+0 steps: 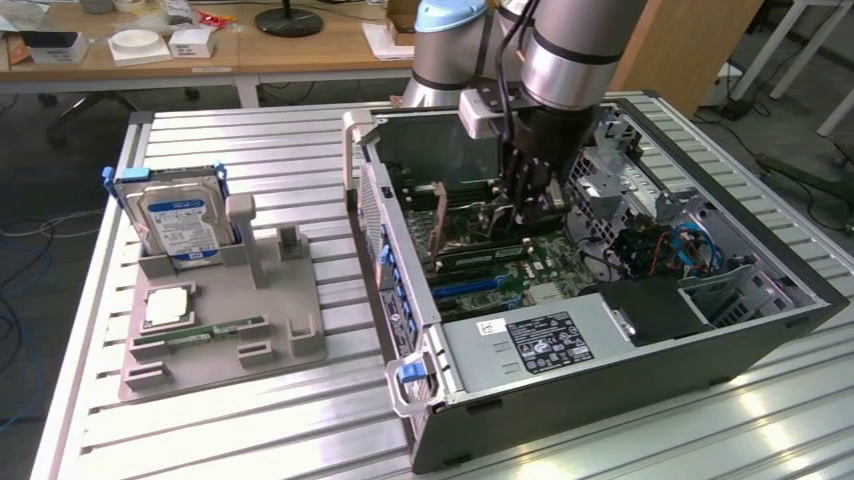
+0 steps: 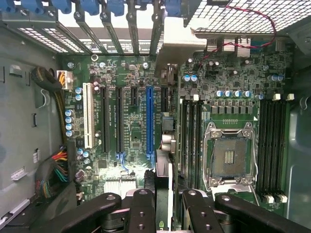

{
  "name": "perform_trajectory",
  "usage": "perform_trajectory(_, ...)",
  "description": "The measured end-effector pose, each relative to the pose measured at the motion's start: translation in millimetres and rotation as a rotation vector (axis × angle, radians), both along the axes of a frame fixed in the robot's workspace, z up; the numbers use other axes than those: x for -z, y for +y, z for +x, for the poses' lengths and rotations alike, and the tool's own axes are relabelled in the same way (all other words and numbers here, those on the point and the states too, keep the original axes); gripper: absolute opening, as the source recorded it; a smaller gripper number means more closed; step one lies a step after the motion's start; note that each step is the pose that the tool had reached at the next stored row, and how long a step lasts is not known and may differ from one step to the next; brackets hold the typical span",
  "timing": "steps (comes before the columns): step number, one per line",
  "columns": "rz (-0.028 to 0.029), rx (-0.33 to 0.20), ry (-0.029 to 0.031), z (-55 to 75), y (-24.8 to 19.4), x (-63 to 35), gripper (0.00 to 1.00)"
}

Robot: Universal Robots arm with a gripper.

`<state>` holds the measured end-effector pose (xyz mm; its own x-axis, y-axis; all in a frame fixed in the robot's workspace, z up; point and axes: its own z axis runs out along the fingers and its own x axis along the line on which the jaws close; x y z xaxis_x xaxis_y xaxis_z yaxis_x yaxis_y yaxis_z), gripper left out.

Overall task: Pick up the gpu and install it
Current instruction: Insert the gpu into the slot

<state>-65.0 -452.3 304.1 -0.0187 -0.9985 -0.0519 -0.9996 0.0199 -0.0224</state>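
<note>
- We saw the gripper [image 1: 530, 210] reaching down into the open computer case [image 1: 601, 400]. Its 2 fingers [image 2: 141, 213] were clamped on the gpu [image 2: 164, 170], 1 against each flat face.
- The gpu stood on edge in that grip, so the wrist view looked straight along its thin upper edge. There was no gap between gripper and card to close.
- Its long axis ran parallel to the expansion slots. The silvery bracket [image 2: 172, 46] was at the end toward the rear slot covers [image 2: 109, 24].
- The card's edge lay just beside the long blue slot [image 2: 149, 121], on the side toward the empty CPU socket [image 2: 232, 155]. It was roughly in line with a short black slot [image 2: 164, 97].
- We could not tell whether the lower edge touched a slot or hung above the motherboard [image 2: 121, 82].
- We judged that the work turned on keeping that long axis in line with the slot beneath.
- On the exterior view's left, well apart from the case, a grey tray [image 1: 254, 290] held 1 upright hard drive [image 1: 174, 225] and 1 flat memory stick [image 1: 214, 330].
</note>
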Motion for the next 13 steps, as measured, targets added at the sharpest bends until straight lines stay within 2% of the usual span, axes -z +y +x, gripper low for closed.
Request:
perform_trajectory(5,0.0001,0.000,-0.0001,0.1,-1.0,0.8,0.26)
perform_trajectory(13,0.0001,0.000,-0.0001,0.0,-1.0,11.3,0.26)
